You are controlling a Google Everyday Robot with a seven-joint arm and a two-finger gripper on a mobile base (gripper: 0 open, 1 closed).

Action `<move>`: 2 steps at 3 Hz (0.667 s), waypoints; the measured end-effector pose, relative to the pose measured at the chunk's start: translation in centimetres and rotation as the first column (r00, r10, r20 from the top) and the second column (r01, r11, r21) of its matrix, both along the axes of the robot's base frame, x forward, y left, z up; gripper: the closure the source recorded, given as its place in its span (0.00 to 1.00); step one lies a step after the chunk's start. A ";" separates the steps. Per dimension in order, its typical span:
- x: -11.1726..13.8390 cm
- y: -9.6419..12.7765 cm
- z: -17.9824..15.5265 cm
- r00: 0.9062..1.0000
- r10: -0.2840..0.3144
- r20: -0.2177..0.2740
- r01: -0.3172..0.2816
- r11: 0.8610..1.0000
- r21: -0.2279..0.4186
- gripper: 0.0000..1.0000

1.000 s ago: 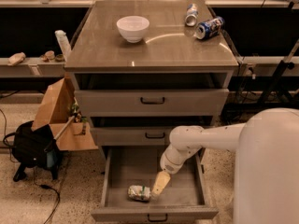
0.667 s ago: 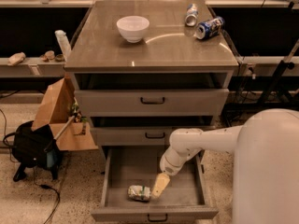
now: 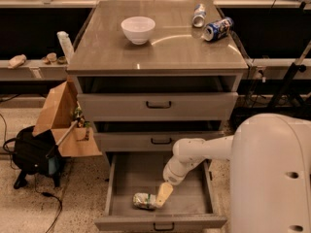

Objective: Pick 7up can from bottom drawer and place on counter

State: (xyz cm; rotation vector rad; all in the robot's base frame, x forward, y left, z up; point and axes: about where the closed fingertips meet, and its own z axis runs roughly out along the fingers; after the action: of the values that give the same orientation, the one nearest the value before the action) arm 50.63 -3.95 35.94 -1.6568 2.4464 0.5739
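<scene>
The gripper (image 3: 163, 196) sits inside the open bottom drawer (image 3: 136, 171), at the 7up can's (image 3: 144, 201) right end; whether it grips cannot be told.

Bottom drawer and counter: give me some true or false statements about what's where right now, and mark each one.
1. The 7up can lies inside the open bottom drawer. True.
2. The gripper is up above the counter. False: it is down inside the bottom drawer, close beside the 7up can.
3. A white bowl stands on the counter. True.
4. The counter holds three cans. False: only two show there, a blue can and a silver can, both near its far right corner.
5. The 7up can already rests on the counter. False: it is in the bottom drawer.
</scene>
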 end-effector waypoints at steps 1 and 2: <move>0.5 0.6 -2.3 1.000 -0.004 -0.020 0.004 1.000 -0.004 0.00; 1.1 1.0 -4.4 0.999 -0.014 -0.038 0.013 1.000 -0.010 0.00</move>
State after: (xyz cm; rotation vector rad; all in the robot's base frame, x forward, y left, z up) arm 51.77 -2.95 31.50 -1.6464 2.4887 0.5980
